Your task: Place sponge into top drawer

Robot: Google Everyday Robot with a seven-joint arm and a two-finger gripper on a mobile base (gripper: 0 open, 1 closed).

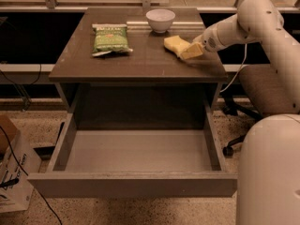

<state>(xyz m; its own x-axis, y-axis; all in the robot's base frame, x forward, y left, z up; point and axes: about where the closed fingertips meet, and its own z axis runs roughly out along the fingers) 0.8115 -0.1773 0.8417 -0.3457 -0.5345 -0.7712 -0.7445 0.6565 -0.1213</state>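
Note:
The pale-yellow sponge point(173, 43) lies on the brown table top point(140, 64), right of centre and just in front of the white bowl point(160, 19). My gripper point(191, 51) is at the sponge's right end, touching it, and reaches in from the right on the white arm point(234, 27). The top drawer point(136, 151) is pulled wide open below the table, and its light grey floor is bare.
A green snack packet point(110, 39) lies at the left of the table top. A cardboard box point(11, 172) stands on the floor at the left. An office chair point(262, 86) is behind my arm at the right. My white base point(269, 172) fills the lower right.

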